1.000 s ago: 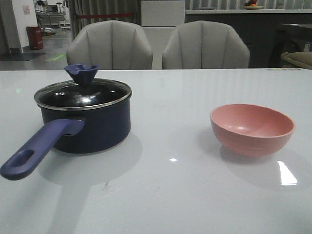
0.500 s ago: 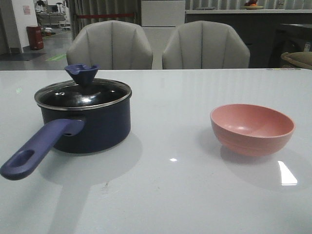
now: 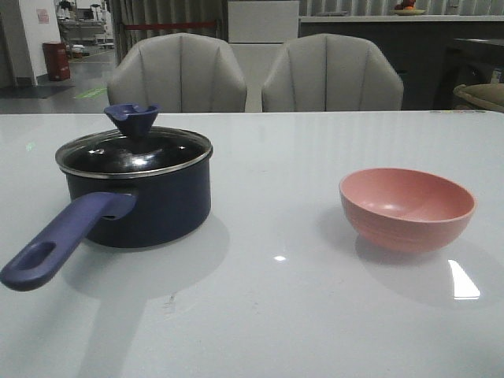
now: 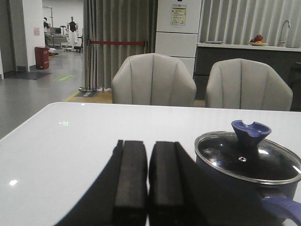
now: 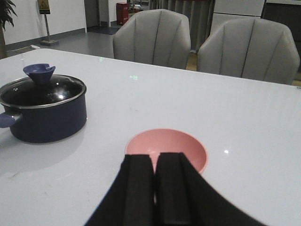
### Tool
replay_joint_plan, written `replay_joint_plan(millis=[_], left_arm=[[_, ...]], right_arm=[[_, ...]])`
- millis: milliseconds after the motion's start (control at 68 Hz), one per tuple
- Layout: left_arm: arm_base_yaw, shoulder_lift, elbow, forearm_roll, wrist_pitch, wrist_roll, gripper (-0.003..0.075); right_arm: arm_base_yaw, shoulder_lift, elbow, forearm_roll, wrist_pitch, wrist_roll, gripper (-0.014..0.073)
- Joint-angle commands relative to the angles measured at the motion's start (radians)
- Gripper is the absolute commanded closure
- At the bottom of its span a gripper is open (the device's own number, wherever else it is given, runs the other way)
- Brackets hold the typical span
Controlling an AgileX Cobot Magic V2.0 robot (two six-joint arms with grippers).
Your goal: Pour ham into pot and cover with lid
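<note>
The navy pot (image 3: 150,206) stands on the left of the white table, its violet-blue handle (image 3: 59,240) pointing toward the front left. The glass lid (image 3: 134,153) with its blue knob (image 3: 131,120) sits on the pot. The pot also shows in the left wrist view (image 4: 244,186) and the right wrist view (image 5: 44,113). The pink bowl (image 3: 407,208) stands on the right and looks empty; no ham shows. My left gripper (image 4: 148,176) is shut and empty, beside the pot. My right gripper (image 5: 154,183) is shut and empty, just before the bowl (image 5: 167,146). Neither gripper shows in the front view.
The white table (image 3: 276,315) stretches wide around both vessels. Two grey chairs (image 3: 177,75) stand behind its far edge. A counter and a curtain lie further back.
</note>
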Motion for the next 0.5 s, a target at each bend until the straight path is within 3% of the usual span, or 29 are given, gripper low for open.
replay_joint_plan(millis=[0, 279, 485], left_arm=[[0.004, -0.017, 0.020, -0.003, -0.084, -0.009, 0.0607], [0.004, -0.017, 0.020, -0.003, -0.084, -0.009, 0.0607], [0.004, -0.017, 0.020, -0.003, -0.084, -0.009, 0.0607]], right_arm=[[-0.009, 0.010, -0.007, -0.110, -0.107, 0.008, 0.0433], [-0.137, -0.078, 0.128, -0.228, -0.228, 0.184, 0.0433], [-0.154, -0.101, 0.151, -0.355, -0.203, 0.272, 0.0433]])
